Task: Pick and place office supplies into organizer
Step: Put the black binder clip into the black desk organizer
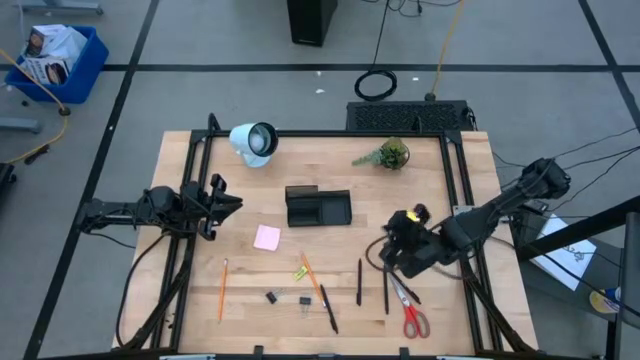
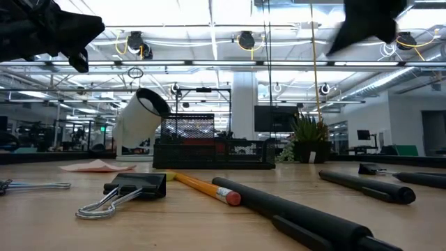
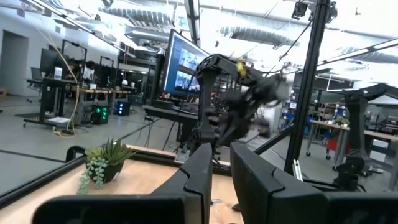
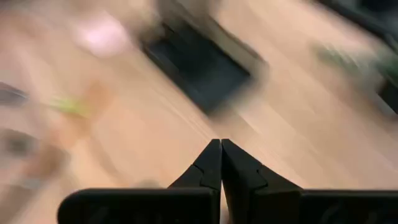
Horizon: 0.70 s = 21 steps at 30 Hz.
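Two arms are working over the wooden counter [image 1: 470, 170], with the black organizer [image 1: 318, 207] lying near its middle as the landmark. The right hand [image 1: 392, 247] is hanging just right of and in front of the organizer, fingers pressed together on nothing. The left hand [image 1: 228, 205] is waiting well left of the organizer, fingers barely apart and empty. The red-handled scissors [image 1: 410, 308] are lying well in front and right of the organizer, handles nearest the counter's front edge, blades pointing back toward it. They are probably stiff, fairly heavy and slick; gripping across the closed blades near the pivot looks safest. Pens [image 1: 359, 281] and pencils [image 1: 310, 277] are lying roughly front-to-back, light and prone to rolling.
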{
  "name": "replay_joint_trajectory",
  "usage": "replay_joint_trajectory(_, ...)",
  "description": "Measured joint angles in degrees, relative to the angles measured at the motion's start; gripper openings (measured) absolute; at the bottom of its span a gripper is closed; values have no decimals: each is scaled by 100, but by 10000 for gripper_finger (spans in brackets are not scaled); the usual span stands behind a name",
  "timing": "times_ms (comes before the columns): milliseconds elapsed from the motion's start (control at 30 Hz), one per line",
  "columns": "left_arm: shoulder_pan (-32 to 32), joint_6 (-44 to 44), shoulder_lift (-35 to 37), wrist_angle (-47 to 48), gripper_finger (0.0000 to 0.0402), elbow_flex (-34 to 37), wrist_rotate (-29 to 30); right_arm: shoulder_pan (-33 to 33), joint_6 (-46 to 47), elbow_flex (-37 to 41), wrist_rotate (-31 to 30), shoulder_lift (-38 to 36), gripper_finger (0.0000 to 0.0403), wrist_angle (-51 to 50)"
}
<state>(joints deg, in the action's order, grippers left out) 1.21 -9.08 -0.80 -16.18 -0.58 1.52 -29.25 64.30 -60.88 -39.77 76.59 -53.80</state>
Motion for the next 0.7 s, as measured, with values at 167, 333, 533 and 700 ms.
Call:
replay_joint_trajectory(167,0,33,0,-24,63,0,3,65,933,109,779,315,0,-891)
replay_joint_trajectory(333,0,31,0,-29,63,0,153,63,421,351,1184,437,26,-27)
replay_joint_trajectory(533,0,31,0,-19,63,0,153,80,-11,602,1213,649,109,573)
replay_joint_trajectory(700,0,39,0,0,63,0,155,178,645,702,1201,678,180,372)
